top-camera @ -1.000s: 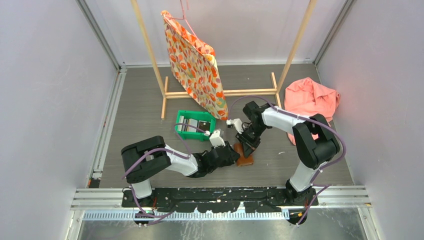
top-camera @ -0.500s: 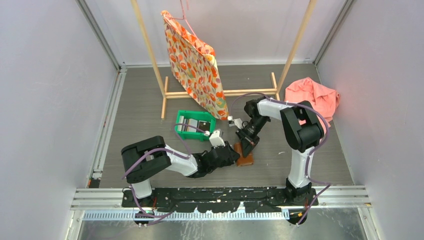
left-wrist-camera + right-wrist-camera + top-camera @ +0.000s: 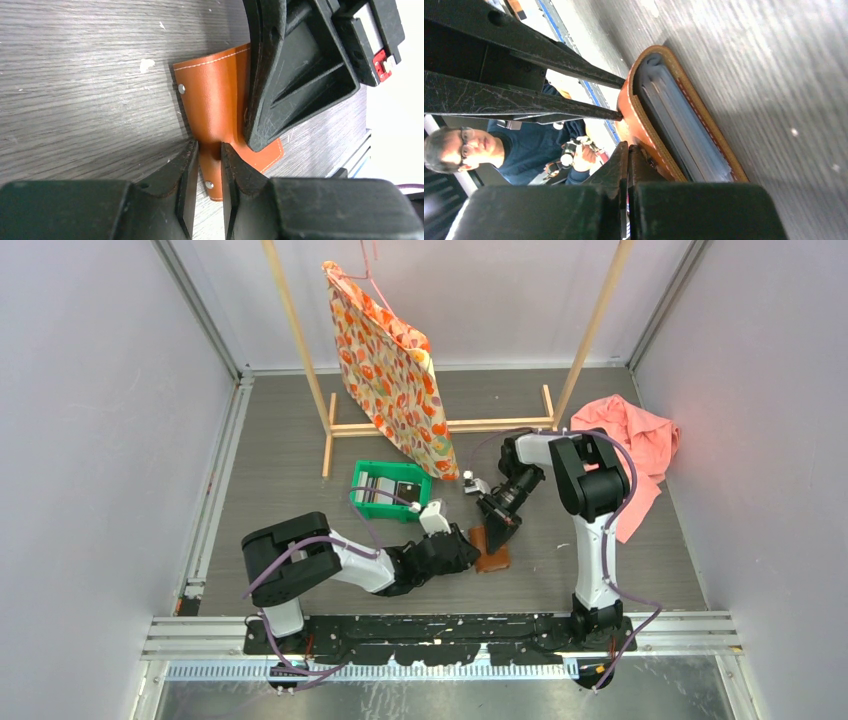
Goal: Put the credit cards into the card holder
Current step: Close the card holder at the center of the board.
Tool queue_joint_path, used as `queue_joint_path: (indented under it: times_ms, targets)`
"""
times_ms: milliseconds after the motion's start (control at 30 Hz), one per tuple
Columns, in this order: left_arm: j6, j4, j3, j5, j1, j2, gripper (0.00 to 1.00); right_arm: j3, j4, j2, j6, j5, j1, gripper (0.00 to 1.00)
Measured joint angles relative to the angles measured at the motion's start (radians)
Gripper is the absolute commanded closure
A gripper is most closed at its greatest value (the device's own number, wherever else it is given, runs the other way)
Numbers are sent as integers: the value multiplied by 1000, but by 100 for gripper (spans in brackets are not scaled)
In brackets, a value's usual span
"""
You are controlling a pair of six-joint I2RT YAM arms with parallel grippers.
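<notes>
The brown card holder (image 3: 491,555) lies on the grey floor, folded nearly shut. In the left wrist view my left gripper (image 3: 209,151) is shut on the card holder's (image 3: 215,107) near fold. My right gripper (image 3: 497,529) is shut, and its tips press on the upper flap from above. In the right wrist view the right gripper (image 3: 628,148) touches the flap edge of the card holder (image 3: 644,120), and grey card edges (image 3: 684,130) show between the flaps. More credit cards (image 3: 380,486), grey and black, lie in the green bin (image 3: 392,471).
A wooden rack (image 3: 440,426) with a hanging flowered bag (image 3: 390,370) stands behind the bin. A pink cloth (image 3: 625,440) lies at the right rear. Grey walls close in the floor on three sides.
The right arm's elbow has swung in from the right toward the back. The gripper stays on the card holder. The left arm has not moved.
</notes>
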Motion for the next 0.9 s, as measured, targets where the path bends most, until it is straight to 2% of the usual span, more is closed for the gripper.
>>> queue_joint_path:
  times_ms: [333,467,567,767,900]
  targets:
    - [31,-23,-6,33,-4,-21,76,9,-4,7,95,38,-11,98]
    - [55,-32,-22,47,-5,-35,76,18,-9,7,96,48,-11,94]
    - [82,-26,-43,65,-5,-53,76,32,-17,7,73,52,-11,88]
    - [156,-15,-85,108,-6,-105,74,87,-49,-12,-59,27,3,65]
    - [208,-15,-109,125,-8,-182,71,116,-99,-101,-176,-10,21,63]
